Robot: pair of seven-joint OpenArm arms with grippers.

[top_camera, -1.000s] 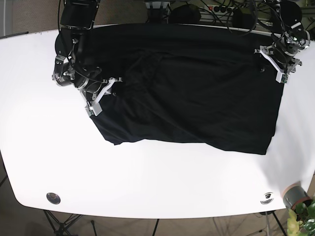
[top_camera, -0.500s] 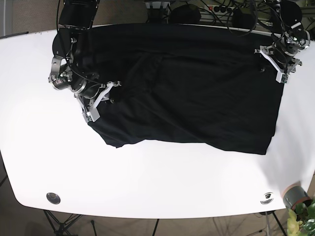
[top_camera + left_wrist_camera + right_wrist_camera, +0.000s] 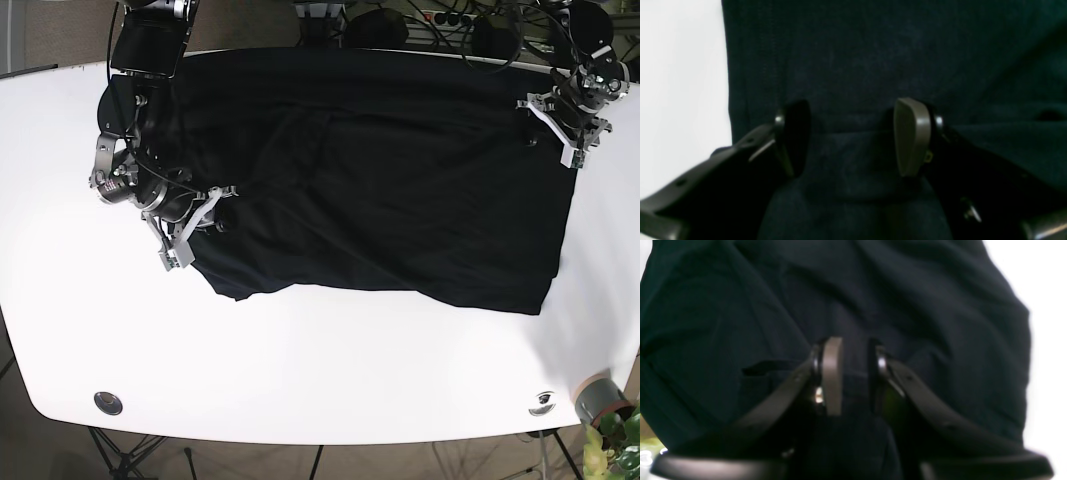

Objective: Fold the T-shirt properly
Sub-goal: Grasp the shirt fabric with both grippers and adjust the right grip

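The black T-shirt [image 3: 400, 170] is spread across the white table [image 3: 320, 370]. Nothing is pinched between the narrow jaws of the right gripper [image 3: 849, 376]. The left gripper [image 3: 853, 136] is held wide apart over the fabric.

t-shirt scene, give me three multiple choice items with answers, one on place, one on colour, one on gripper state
1. Where does the left gripper sit in the base view?
A. at the shirt's far right edge
B. at the near table edge
C. off the table

2. What colour is the T-shirt?
A. white
B. black
C. red

3. How does the right gripper stand?
A. wide open above bare table
B. out of view
C. slightly open above the shirt

Answers:
1. A, it sits at the cloth's far right edge, by the table rim.
2. B, the cloth is dark against the white table in every view.
3. C, the right wrist view shows the fingers slightly apart with no fabric between them, while the left gripper's fingers stand wider apart.
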